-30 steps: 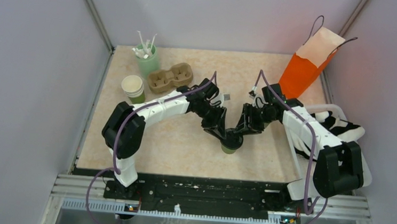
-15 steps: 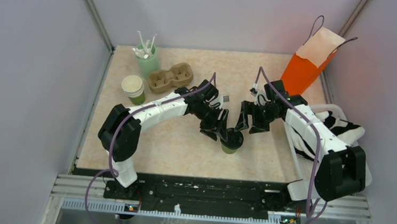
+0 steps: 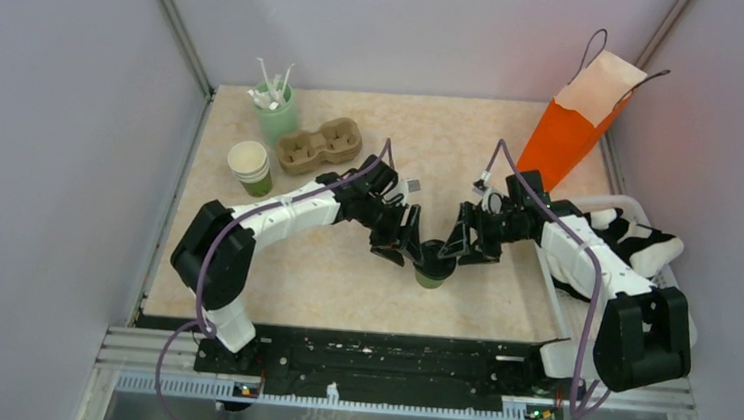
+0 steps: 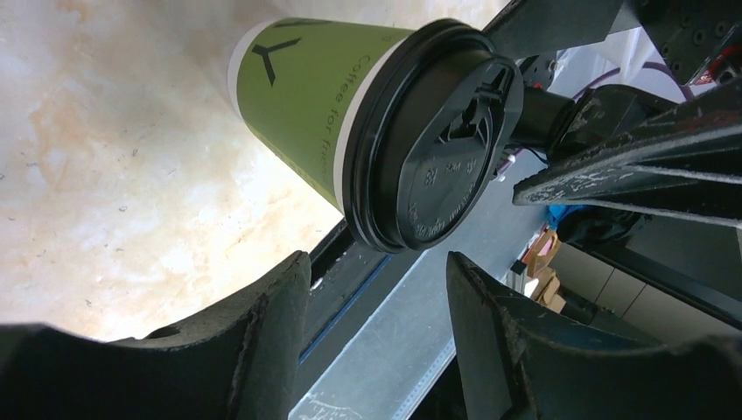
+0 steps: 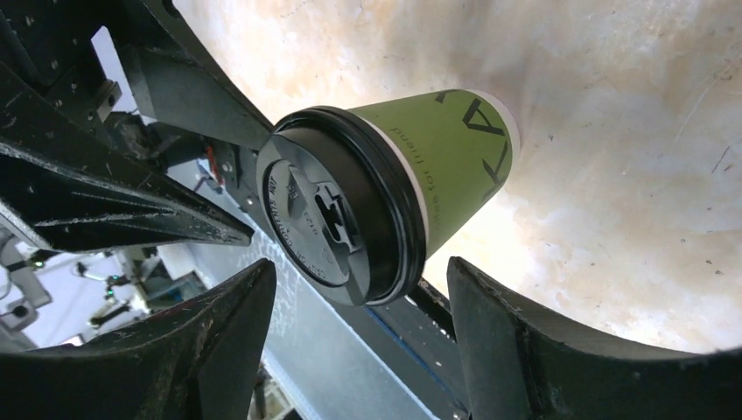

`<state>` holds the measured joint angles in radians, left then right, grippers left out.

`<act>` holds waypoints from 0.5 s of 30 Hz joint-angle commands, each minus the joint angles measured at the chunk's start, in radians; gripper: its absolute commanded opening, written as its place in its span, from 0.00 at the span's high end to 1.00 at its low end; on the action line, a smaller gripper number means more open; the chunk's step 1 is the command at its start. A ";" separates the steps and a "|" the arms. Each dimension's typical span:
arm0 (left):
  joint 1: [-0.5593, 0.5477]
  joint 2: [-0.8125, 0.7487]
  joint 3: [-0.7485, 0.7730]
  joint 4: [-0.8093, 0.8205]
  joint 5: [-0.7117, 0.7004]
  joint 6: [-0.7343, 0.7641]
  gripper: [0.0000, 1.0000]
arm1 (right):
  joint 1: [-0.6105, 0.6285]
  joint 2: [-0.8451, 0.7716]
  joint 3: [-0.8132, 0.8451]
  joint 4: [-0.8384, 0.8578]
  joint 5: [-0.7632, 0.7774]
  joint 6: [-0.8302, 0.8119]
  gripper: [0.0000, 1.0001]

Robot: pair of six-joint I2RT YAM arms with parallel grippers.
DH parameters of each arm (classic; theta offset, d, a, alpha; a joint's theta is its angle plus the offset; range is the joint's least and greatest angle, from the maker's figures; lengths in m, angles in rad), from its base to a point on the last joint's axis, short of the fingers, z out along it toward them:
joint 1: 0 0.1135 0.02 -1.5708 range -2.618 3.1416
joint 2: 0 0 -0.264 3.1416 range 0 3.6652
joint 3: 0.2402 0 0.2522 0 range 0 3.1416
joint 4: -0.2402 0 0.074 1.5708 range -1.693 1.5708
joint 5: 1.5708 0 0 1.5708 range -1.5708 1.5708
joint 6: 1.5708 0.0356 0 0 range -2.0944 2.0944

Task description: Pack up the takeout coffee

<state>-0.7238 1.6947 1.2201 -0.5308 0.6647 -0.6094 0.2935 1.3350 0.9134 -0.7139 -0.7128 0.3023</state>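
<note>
Looks early: takeout coffee (image 3: 433,265) lidded, upright on bench (image 3: 343,278) btwn left claw (image 3: 403,247) & right claw (image 3: 459,247), both open, gripping nothing; not yet lifted or packed into cup carrier (image 3: 319,146) / orange bag (image 3: 566,135).

The left arm (image 3: 288,208) and right arm (image 3: 586,249) are white links with black joints, a purple cable (image 3: 594,288) along each. The left hand (image 3: 407,253) and right hand (image 3: 457,252) are black, their fingers (image 4: 262,350) scuffed.

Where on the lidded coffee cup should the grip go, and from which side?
Grip the green paper wall of the coffee cup just under the black lid, coming in level from the side rather than from above. It stands upright and narrows toward its base, so the lid's rim would probably stop it slipping down. Squeezing the lid itself might pop it off.
</note>
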 commanded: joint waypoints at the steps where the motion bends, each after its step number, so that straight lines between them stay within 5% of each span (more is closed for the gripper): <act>1: 0.011 0.008 -0.007 0.088 0.027 -0.021 0.35 | -0.051 -0.026 -0.039 0.098 -0.134 0.005 0.29; 15: 0.017 0.023 -0.138 0.160 0.012 0.007 0.47 | -0.104 -0.003 -0.165 0.282 -0.204 0.086 0.37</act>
<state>-0.7074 1.7100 1.1431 -0.4107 0.7246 -0.6308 0.2157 1.3354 0.7765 -0.5236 -0.8833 0.3603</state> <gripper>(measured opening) 0.538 0.639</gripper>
